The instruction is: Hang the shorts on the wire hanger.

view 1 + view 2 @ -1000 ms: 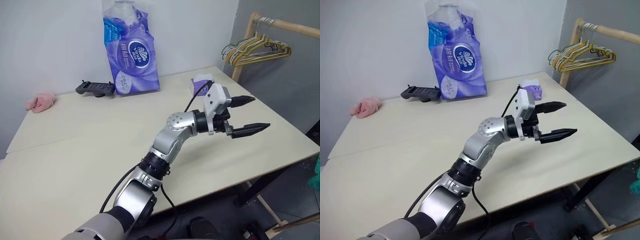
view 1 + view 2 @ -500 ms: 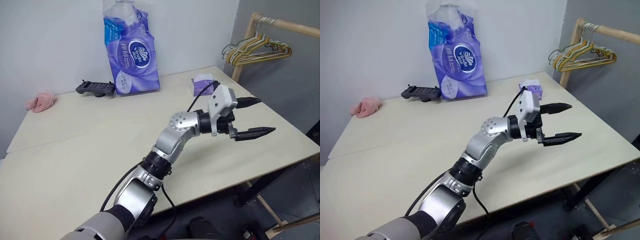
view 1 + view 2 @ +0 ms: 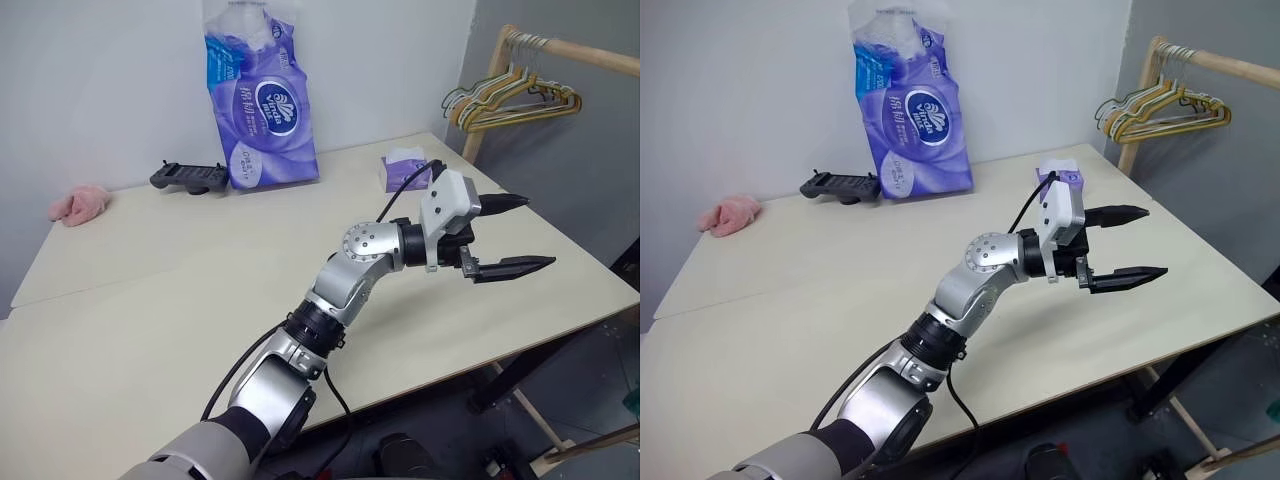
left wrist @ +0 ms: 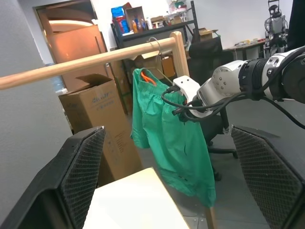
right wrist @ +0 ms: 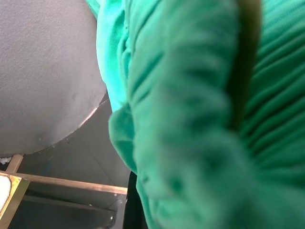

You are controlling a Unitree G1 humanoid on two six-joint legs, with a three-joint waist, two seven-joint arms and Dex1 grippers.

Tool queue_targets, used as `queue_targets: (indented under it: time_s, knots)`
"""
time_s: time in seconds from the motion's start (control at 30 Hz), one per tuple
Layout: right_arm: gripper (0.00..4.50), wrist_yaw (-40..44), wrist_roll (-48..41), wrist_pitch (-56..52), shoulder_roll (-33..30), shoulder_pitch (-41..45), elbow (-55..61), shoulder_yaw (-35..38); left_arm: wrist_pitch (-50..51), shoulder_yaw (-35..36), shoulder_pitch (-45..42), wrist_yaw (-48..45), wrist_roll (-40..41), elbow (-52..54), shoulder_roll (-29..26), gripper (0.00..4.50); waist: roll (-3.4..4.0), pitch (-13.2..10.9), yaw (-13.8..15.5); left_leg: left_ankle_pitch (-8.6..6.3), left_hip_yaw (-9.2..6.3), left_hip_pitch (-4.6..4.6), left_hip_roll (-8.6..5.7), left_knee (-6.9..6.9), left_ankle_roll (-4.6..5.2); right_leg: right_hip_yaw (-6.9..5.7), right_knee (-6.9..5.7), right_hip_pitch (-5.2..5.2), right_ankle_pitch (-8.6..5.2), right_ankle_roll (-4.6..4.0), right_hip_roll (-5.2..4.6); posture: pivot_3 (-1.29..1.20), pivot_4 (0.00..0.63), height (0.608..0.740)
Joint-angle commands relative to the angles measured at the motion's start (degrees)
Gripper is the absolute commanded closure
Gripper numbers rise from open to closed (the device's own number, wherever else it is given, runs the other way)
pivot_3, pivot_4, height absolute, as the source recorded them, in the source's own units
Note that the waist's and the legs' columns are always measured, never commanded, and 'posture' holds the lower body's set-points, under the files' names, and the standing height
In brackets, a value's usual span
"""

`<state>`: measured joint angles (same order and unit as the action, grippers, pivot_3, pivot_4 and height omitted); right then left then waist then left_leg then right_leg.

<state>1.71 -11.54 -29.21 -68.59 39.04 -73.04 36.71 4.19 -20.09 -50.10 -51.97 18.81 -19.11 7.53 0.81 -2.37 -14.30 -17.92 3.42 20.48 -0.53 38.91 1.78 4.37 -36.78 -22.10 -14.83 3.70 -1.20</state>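
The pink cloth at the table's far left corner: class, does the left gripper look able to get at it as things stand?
Probably, but not from its present pose. The left gripper hangs open over the table's right side, pointing away from the pink cloth. The bare table between them leaves the way free.

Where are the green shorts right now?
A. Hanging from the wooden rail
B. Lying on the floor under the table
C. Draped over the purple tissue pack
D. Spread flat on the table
A. In the left wrist view the shorts hang down from the wooden rail beside the table, with the right gripper up against the fabric.
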Motion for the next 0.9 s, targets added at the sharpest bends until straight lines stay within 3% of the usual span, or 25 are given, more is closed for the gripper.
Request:
queue_targets:
  time_s: [0.03, 0.37, 0.6, 0.8, 0.9]
  knots:
    - [3.43, 1.5, -1.0, 2.5, -2.5, 1.0, 0.9, -0.3, -1.3, 0.4, -2.6, -0.1, 0.3, 0.2, 4.5, 0.0, 0.0, 0.0, 0.0, -0.01, 0.0, 0.0, 0.0, 0.0, 0.0, 0.0, 0.0, 0.0, 0.0, 0.0, 0.0, -0.24, 0.029, 0.74]
    - [0.06, 0.3, -0.7, 3.5, -2.2, 0.3, 1.4, -2.6, -2.0, 1.0, -3.8, -0.3, 0.6, -1.4, 4.5, 0.0, -0.05, 0.0, 0.0, -0.04, 0.0, 0.0, 0.0, 0.0, -0.03, 0.02, 0.01, 0.01, -0.03, 0.0, 0.0, -0.24, 0.031, 0.74]
    - [0.02, -8.9, 0.8, 6.2, 0.1, -8.2, 12.4, -2.6, -2.3, 1.3, -4.2, -0.1, 0.7, -1.8, 4.7, 0.0, -0.06, 0.0, 0.1, -0.05, 0.0, 0.01, 0.0, 0.0, -0.02, 0.03, 0.02, 0.01, -0.06, 0.01, 0.0, -0.24, 0.033, 0.74]
    - [0.02, -16.4, -2.1, -10.1, 11.3, -20.8, 44.4, 7.1, -2.4, 1.5, -5.0, -0.6, 0.8, -2.8, 4.6, 0.0, -0.13, -0.1, 0.1, -0.08, -0.01, -0.02, 0.05, 0.01, -0.05, 0.11, -0.02, 0.01, -0.09, 0.07, 0.09, -0.25, 0.033, 0.74]
    - [0.02, -20.4, -2.5, -21.5, 20.1, -24.1, 66.5, 9.7, -2.4, 1.9, -5.7, -1.4, 1.0, -3.2, 4.2, 0.0, -0.13, -0.1, 0.3, -0.08, -0.04, 0.0, 0.05, 0.01, -0.05, 0.09, -0.05, 0.0, -0.11, 0.1, 0.09, -0.25, 0.036, 0.74]
